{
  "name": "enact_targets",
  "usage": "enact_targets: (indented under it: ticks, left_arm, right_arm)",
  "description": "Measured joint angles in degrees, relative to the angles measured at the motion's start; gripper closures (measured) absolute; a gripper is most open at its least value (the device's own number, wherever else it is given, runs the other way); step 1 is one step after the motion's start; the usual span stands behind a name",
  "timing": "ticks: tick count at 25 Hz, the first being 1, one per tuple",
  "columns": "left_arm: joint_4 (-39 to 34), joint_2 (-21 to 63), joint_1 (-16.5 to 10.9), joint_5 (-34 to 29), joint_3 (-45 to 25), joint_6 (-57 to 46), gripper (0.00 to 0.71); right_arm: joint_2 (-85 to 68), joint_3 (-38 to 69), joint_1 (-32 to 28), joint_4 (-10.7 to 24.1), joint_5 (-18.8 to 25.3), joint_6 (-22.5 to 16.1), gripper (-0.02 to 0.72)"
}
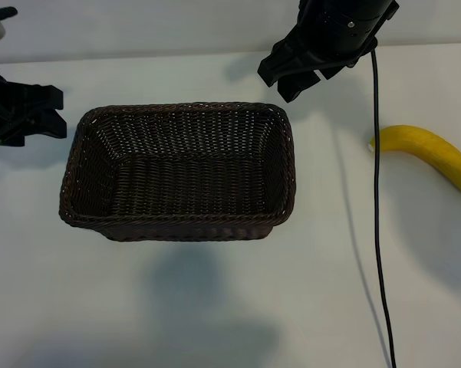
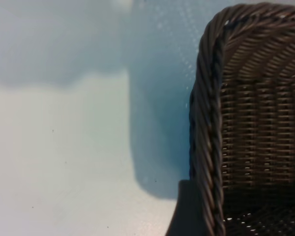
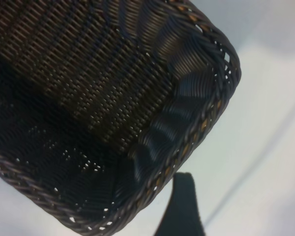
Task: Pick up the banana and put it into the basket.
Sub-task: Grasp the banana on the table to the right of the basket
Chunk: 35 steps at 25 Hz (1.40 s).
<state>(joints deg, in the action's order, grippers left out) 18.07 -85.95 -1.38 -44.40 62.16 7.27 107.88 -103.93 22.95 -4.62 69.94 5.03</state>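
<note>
The basket (image 1: 180,172) stands mid-counter, nothing inside. The banana (image 1: 433,153) lies on the white counter (image 1: 215,307) near its right edge, well apart from the basket. The left tool (image 1: 31,115) hovers beside the basket's left rim, spread wide. The right tool (image 1: 299,73) hangs over the far right corner, also wide, gripping nothing.

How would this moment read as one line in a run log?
banana: on table, right of basket | basket: empty | left pincer: open, beside basket's left end | right pincer: open, empty, above basket's far right corner

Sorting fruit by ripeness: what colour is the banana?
Bright yellow curved banana, clearest in the exterior view.
</note>
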Motion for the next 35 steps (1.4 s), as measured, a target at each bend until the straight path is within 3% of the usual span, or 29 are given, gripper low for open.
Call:
enact_targets:
  ticks: [18,21,28,32,35]
  left_arm:
    - [0.33,2.89,0.0,-0.25,4.02,0.0,0.116]
    - [0.33,2.89,0.0,-0.25,4.02,0.0,0.116]
    - [0.33,2.89,0.0,-0.25,4.02,0.05,0.116]
    - [0.33,2.89,0.0,-0.25,4.02,0.05,0.116]
    - [0.33,2.89,0.0,-0.25,4.02,0.1,0.116]
  right_arm:
    - [0.0,0.0,0.0,-1.38,-0.02,0.05,0.139]
    - [0.0,0.0,0.0,0.55,-0.02,0.13,0.139]
    - [-0.39,0.0,-0.53,11.46,0.18,-0.68,0.139]
    - [-1.34,0.0,-3.55,11.98,0.18,-0.88,0.139]
    - [-1.4,0.0,-7.28,9.35,0.18,-0.17,0.139]
